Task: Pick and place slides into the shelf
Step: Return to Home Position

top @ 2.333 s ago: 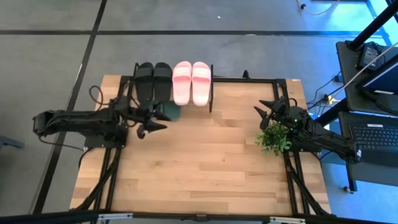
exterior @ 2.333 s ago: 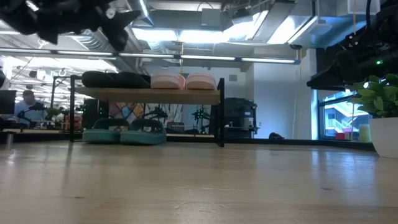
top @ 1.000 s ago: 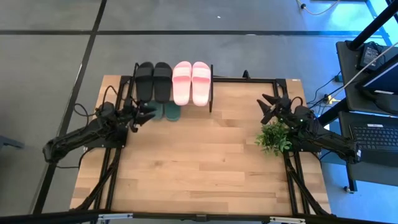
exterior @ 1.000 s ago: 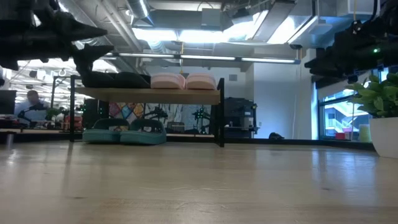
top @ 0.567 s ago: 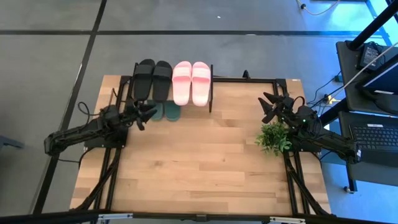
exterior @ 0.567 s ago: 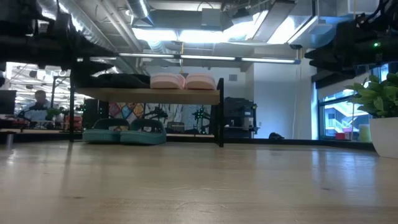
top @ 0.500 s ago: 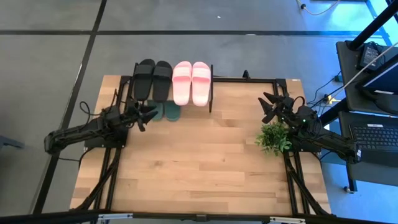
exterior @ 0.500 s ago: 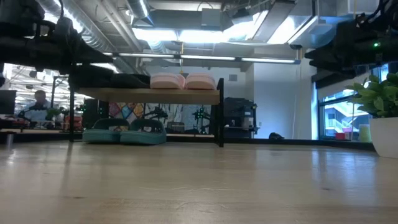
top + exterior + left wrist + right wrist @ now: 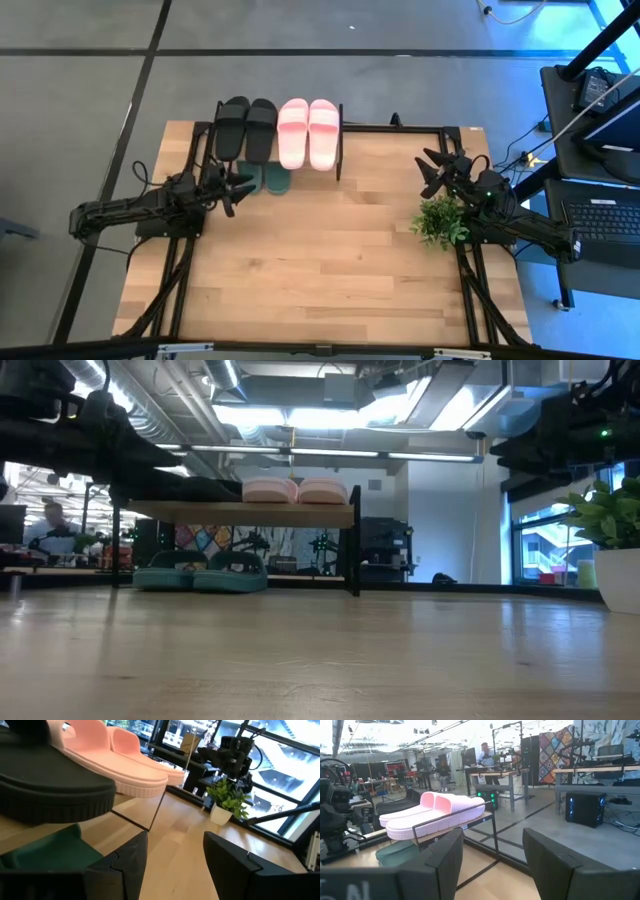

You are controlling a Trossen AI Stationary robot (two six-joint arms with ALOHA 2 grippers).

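The shelf (image 9: 340,150) stands at the table's far edge. A black pair (image 9: 246,128) and a pale pink pair (image 9: 308,132) lie soles down on its wood top (image 9: 240,512). The dark green pair (image 9: 200,572) rests on the table under the shelf, its heels (image 9: 262,179) showing from above. My left gripper (image 9: 236,188) is open and empty, just in front of the green slides (image 9: 45,854). My right gripper (image 9: 432,172) is open and empty, hovering at the right side beyond the plant.
A small potted plant (image 9: 440,221) stands near the table's right edge, just below my right arm. The black frame rail (image 9: 400,128) runs along the far edge to the right of the shelf. Bare wood (image 9: 330,260) spans the table's middle and near part.
My left gripper has drawn back a little to the left and sunk lower, the arm flattening out; it stays open. The slides have kept still, and my right gripper has risen a little.
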